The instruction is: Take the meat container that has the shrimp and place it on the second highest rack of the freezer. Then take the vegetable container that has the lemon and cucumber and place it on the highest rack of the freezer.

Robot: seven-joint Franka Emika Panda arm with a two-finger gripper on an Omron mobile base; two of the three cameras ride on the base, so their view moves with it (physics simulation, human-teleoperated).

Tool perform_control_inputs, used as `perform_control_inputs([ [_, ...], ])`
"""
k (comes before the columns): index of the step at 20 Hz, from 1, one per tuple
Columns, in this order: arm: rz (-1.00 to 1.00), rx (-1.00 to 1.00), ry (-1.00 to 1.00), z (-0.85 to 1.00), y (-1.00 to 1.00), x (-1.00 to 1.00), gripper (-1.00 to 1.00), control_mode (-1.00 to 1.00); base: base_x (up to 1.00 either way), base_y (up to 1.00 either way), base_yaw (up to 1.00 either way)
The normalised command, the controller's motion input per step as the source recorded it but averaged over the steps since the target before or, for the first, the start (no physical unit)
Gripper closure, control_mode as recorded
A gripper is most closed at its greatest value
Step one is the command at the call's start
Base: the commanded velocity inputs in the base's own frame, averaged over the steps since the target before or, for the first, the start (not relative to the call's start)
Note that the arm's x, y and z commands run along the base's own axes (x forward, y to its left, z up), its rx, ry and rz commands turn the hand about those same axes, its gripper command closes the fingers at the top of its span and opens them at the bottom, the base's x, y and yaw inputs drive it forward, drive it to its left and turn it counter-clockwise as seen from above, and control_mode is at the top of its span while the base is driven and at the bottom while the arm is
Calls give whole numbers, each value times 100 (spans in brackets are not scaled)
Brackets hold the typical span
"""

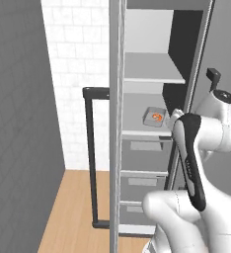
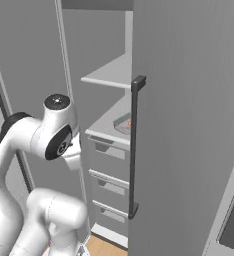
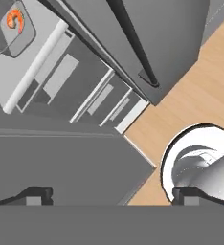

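The freezer (image 1: 147, 34) stands open. A grey meat container (image 1: 155, 117) with the small orange shrimp (image 1: 158, 117) rests on the second highest rack (image 1: 135, 129), just above the drawers. The container (image 2: 123, 124) also shows in the right base view, and the container (image 3: 12, 29) sits at the top left of the hand view. The highest rack (image 1: 152, 70) above it is bare. My gripper (image 3: 112, 196) is open, pulled back outside the freezer, with nothing between its fingertips (image 3: 36, 194). It looks down past the drawers to the floor. Lemon and cucumber are out of view.
Grey drawers (image 1: 142, 165) fill the freezer below the racks. Its open door, with a long dark handle (image 1: 91, 158), swings out to the left. A closed grey door with a dark handle (image 2: 134, 150) borders the freezer on the right. Wooden floor (image 3: 200, 86) lies below.
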Motion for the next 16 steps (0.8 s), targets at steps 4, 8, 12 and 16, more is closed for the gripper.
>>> perform_control_inputs([
  [4,53,-23,21,-2,-9,-100,-100,-100,0,0,0],
  [8,59,-30,13,-4,-2,-100,-100,-100,0,0,0],
  [12,28,-15,11,-31,12,-66,-100,-100,0,0,0],
  [16,0,0,0,0,0,0,-100,-100,0,0,0],
])
